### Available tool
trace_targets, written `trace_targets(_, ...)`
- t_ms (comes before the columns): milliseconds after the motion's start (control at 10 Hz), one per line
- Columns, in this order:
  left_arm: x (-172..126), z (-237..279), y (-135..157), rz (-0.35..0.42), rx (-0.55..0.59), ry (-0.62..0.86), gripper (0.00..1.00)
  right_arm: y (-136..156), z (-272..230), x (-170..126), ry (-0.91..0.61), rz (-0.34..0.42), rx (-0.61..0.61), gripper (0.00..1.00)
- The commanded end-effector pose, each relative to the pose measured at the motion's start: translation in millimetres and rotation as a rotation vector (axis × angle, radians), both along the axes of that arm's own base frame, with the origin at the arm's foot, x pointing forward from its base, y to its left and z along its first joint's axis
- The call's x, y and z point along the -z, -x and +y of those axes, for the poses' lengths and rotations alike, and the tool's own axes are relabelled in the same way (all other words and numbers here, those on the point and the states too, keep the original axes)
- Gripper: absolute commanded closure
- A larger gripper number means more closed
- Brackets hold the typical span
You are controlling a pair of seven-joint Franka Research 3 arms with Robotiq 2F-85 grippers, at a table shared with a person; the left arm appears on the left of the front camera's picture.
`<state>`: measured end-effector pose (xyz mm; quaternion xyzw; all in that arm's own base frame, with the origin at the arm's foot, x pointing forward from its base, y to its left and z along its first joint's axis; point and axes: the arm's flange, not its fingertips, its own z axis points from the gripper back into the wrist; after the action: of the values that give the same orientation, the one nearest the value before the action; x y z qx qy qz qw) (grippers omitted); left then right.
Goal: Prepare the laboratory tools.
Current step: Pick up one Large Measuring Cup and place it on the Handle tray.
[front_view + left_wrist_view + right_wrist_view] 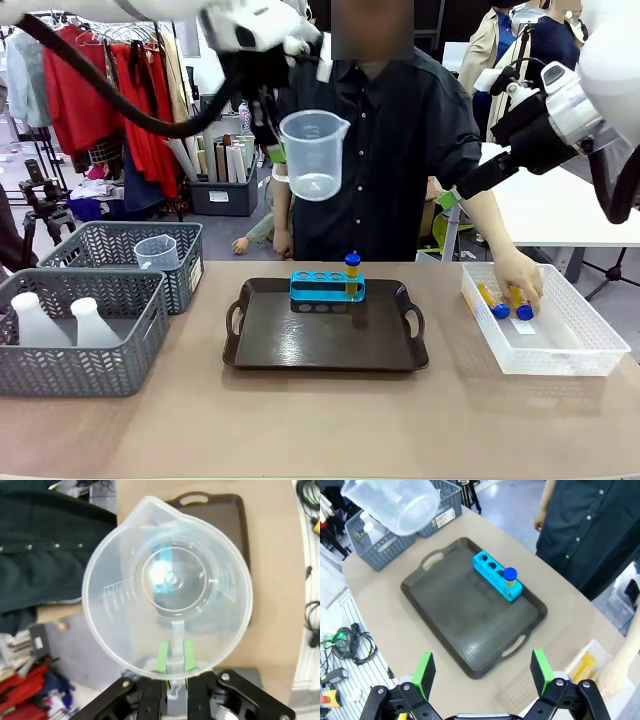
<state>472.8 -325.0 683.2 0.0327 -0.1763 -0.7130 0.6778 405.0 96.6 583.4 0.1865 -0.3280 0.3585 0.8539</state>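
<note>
Measuring beaker [313,155] hangs over tray [300,345] holding rack [320,290].

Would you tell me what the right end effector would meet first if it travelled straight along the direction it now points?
The right end effector would likely meet the bare floor of the dark brown handled tray, short of the small blue holed rack; depth is unclear.
</note>
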Motion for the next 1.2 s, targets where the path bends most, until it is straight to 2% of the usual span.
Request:
trace_targets(0,27.1,-27.2,-7.8,-0.016,0.080,-0.061,1.00,-0.2,-0.5,-0.8,-0.013,0.002,-0.004,0.00)
trace_targets(100,49.5,-38.4,-14.2,-0.028,0.096,-0.084,1.00,-0.2,-0.5,-0.8,-0.013,0.002,-0.004,0.00)
trace_targets(200,71.9,-49.2,-20.7,-0.004,0.130,-0.089,1.00,-0.2,-0.5,-0.8,-0.013,0.002,-0.004,0.00)
trace_targets(500,133.4,-69.8,-29.9,-0.029,0.232,-0.115,1.00,-0.2,-0.5,-0.8,-0.013,0.002,-0.004,0.00)
trace_targets(700,165.4,-75.3,-36.3,-0.007,0.234,-0.102,1.00,-0.2,-0.5,-0.8,-0.013,0.002,-0.004,0.00)
trace_targets(900,175.2,-81.5,-33.3,0.020,0.242,-0.073,1.00,-0.2,-0.5,-0.8,-0.013,0.002,-0.004,0.00)
trace_targets(1000,157.2,-72.8,-27.4,0.016,0.223,-0.052,1.00,-0.2,-0.5,-0.8,-0.013,0.002,-0.004,0.00)
trace_targets(1100,180.2,-87.5,-41.6,0.025,0.224,-0.097,1.00,-0.2,-0.5,-0.8,-0.013,0.002,-0.004,0.00)
